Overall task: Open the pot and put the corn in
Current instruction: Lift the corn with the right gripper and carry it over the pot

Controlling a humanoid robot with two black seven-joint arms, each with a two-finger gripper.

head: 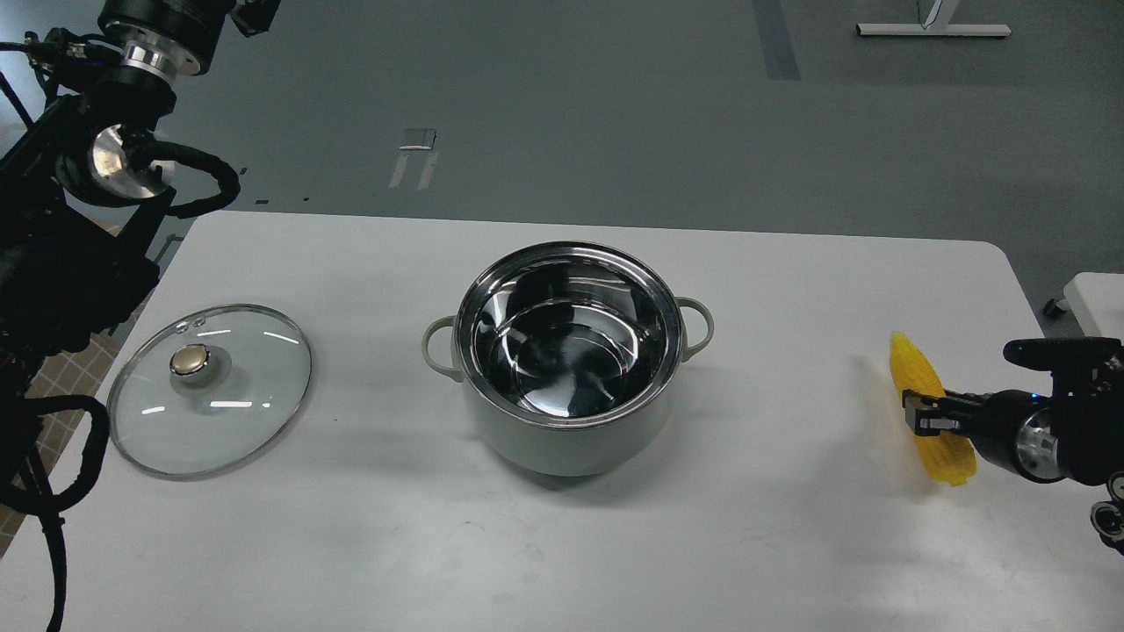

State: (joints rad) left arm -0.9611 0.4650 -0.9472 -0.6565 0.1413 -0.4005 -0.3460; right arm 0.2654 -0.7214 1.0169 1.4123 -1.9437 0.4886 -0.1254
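Note:
The pale grey-green pot (569, 443) stands open in the middle of the white table (790, 544), its shiny steel inside empty. The yellow corn (907, 367) is at the far right of the table, pointed end away from me. My right gripper (918, 413) comes in from the right edge and is shut across the cob's middle, holding it slightly off the table with a faint shadow beside it. My left arm (79, 228) rises along the left edge and its gripper is out of view past the top.
The round glass lid (250, 395) with its gold knob (190, 360) lies flat on the table left of the pot. The table's right edge is close behind the corn. Grey floor lies beyond the table.

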